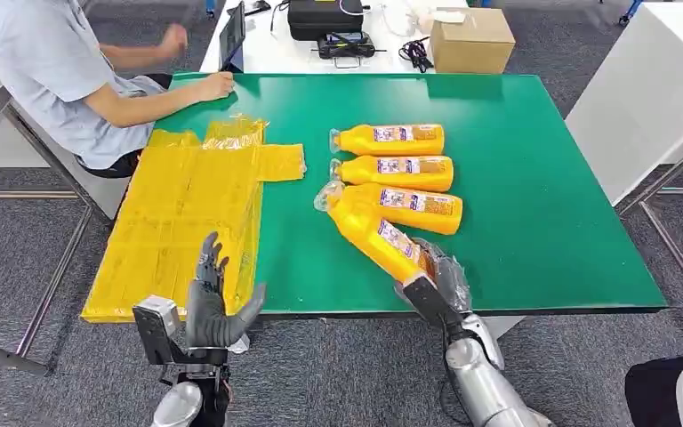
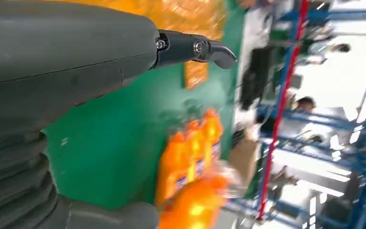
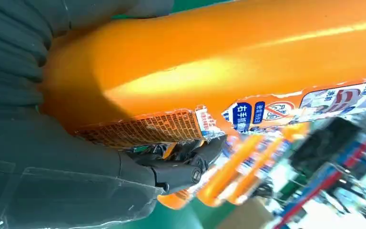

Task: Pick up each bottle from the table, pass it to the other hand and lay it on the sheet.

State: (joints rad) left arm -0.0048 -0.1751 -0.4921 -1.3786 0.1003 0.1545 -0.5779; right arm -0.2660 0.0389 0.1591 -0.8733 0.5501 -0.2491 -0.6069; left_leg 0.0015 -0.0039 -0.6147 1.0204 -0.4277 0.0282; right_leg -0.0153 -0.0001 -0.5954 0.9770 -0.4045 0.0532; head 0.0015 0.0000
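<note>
Fingers of the right hand (image 1: 434, 286) wrap the base of the nearest orange bottle (image 1: 375, 233), which slants across the green table (image 1: 542, 222) near its front edge, cap end pointing away toward the other bottles; whether it is lifted off the surface cannot be told. In the right wrist view the same bottle's orange body (image 3: 228, 62) and torn label lie against the closed fingers (image 3: 181, 169). Left hand (image 1: 213, 298) stands upright at the table's front edge, fingers spread and holding nothing, just in front of the yellow plastic sheet (image 1: 182, 218) that covers the table's left part. Beyond the held bottle, three more orange bottles (image 1: 396, 169) lie side by side, caps toward the sheet. At the far left corner a seated person (image 1: 62, 71) rests a hand on the table. Behind, a cardboard box (image 1: 471, 40) sits on a white table.
</note>
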